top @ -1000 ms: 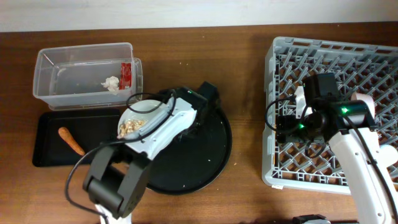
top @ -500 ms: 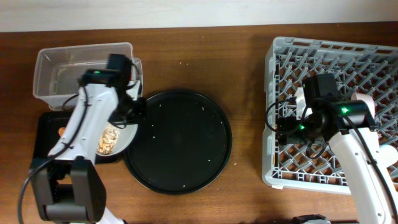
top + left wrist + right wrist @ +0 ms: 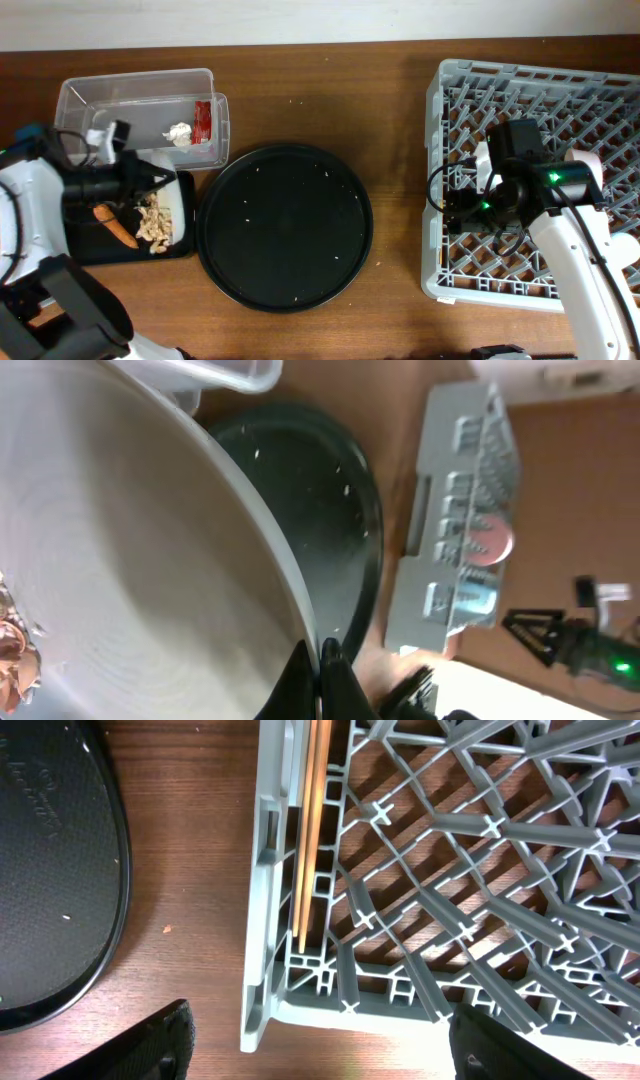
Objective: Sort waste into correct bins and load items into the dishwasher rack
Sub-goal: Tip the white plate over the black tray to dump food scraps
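My left gripper (image 3: pixel 148 184) (image 3: pixel 320 660) is shut on the rim of the pale green-grey plate (image 3: pixel 185 200) (image 3: pixel 130 560). It holds the plate tilted steeply over the shallow black tray (image 3: pixel 75 250). Beige food scraps (image 3: pixel 152 222) lie in that tray beside the orange carrot (image 3: pixel 115 225). The clear tub (image 3: pixel 100 100) holds the red wrapper (image 3: pixel 203 120) and the white scrap (image 3: pixel 179 133). My right gripper (image 3: pixel 458 207) (image 3: pixel 320 1040) is open and empty above the left front corner of the grey dishwasher rack (image 3: pixel 600 90) (image 3: pixel 470 870). The chopsticks (image 3: pixel 312 820) lie in the rack along its left wall.
The large round black tray (image 3: pixel 285 225) (image 3: pixel 50 870) sits between the bins and the rack, with small crumbs on it. My right arm covers part of the rack's left side. Bare wooden table shows in front and behind.
My left arm has swung left, carrying the plate from the round tray to over the shallow black tray. The scraps have slid off the plate into that tray. The right arm has not moved.
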Robot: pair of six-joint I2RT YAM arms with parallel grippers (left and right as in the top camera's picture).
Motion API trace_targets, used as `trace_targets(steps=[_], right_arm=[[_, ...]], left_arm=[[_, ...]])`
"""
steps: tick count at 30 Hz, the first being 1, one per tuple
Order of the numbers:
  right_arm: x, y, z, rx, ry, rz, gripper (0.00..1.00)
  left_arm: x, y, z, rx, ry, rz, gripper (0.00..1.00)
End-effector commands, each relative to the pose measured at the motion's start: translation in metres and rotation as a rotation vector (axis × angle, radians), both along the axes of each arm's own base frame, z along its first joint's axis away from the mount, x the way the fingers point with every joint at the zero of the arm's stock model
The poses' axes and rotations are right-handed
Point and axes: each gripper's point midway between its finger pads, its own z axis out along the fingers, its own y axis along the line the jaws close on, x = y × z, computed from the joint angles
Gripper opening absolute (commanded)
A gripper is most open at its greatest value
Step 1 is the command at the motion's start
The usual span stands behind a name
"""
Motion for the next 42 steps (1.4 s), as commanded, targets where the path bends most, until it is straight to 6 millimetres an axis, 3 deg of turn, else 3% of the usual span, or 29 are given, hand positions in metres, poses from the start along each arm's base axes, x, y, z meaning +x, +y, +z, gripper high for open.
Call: trace_targets(steps=[1,5,11,14,28,30,32,34,35,36,41,42], right_arm=[[0.002,-0.002,0.003,-0.012,-0.012,-0.003,0.81],[0.001,-0.002,0.003,-0.012,-0.009,-0.004,0.81],[0.000,-0.002,0.003,-0.013,-0.003,-0.003,0.81],[0.000,-0.002,0.003,-0.013,-0.002,-0.003,0.81],[-0.002,-0.003,0.003,-0.013,0.003,-0.003,0.81],[-0.002,-0.003,0.003,-0.013,0.006,-0.003,0.81],[-0.002,-0.003,0.003,-0.013,0.006,-0.003,0.81],[-0.002,-0.003,0.003,-0.013,0.007,-0.003,0.81],[-0.003,-0.003,0.002,-0.013,0.010,-0.003,0.81],[-0.003,-0.003,0.002,-0.013,0.010,-0.003,0.81],[-0.003,-0.003,0.002,-0.013,0.010,-0.003,0.81],[-0.003,-0.003,0.002,-0.014,0.010,-0.003,0.81]], left_arm=[[0.003,0.016,0.032,-0.086,-0.115,0.064,0.00],[-0.001,0.037,0.044,-0.157,-0.150,0.146,0.00],[-0.003,0.041,0.058,-0.194,-0.252,0.138,0.00],[-0.001,0.049,0.049,-0.168,-0.190,0.177,0.00],[-0.013,0.044,0.047,-0.145,-0.167,0.147,0.00],[-0.019,0.053,0.027,-0.075,-0.034,0.192,0.00],[-0.012,0.038,0.059,-0.166,-0.264,0.107,0.00],[-0.014,0.043,0.048,-0.167,-0.132,0.171,0.00],[-0.013,0.041,0.054,-0.161,-0.208,0.132,0.00],[-0.015,0.045,0.045,-0.152,-0.132,0.168,0.00],[-0.019,0.033,0.064,-0.127,-0.221,0.115,0.00],[-0.019,0.044,0.050,-0.032,-0.178,0.126,0.00]])
